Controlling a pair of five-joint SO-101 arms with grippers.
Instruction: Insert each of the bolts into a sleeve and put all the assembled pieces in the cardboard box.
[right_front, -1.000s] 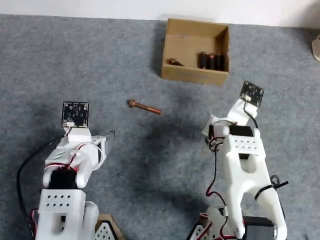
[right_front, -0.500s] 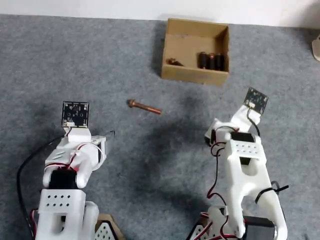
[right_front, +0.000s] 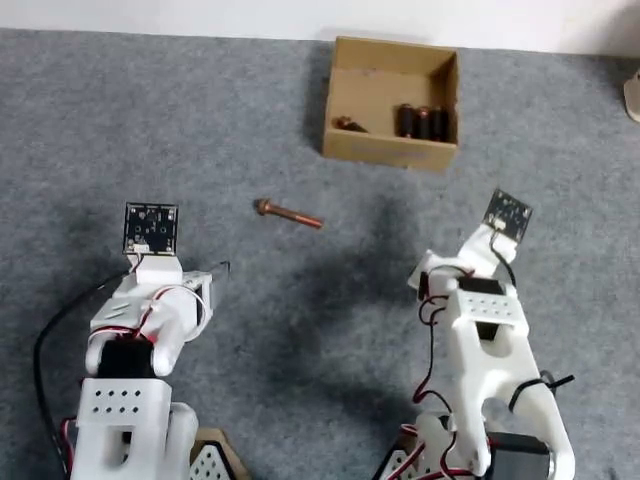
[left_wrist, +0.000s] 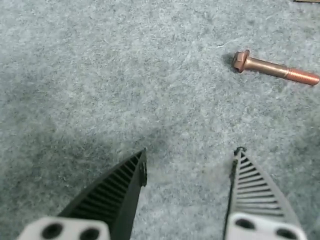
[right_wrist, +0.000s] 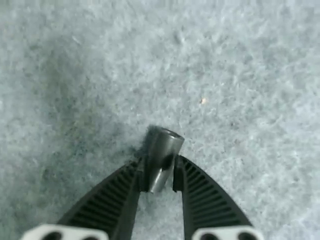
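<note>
On the grey carpet (right_front: 180, 110) between our two arms lies one loose bolt (right_front: 288, 213). It is copper-coloured and flat on its side, with its head toward the left, well apart from both grippers. At the far side of the carpet sits the box (right_front: 388, 150), open on top. Inside it we see dark pieces (right_front: 422, 122) packed together by its right wall and a brownish piece (right_front: 348, 125) lying nearer its left wall.

Our left gripper (left_wrist: 191, 151) hangs over bare carpet, jaws spread wide with nothing between them, and the bolt lies ahead of it and off to one side. Our right gripper (right_wrist: 160, 165) is clamped on a dark metal sleeve (right_wrist: 162, 150). The sleeve pokes out past the fingertips, open end forward, over carpet short of the box. We cannot tell whether it touches the carpet.
</note>
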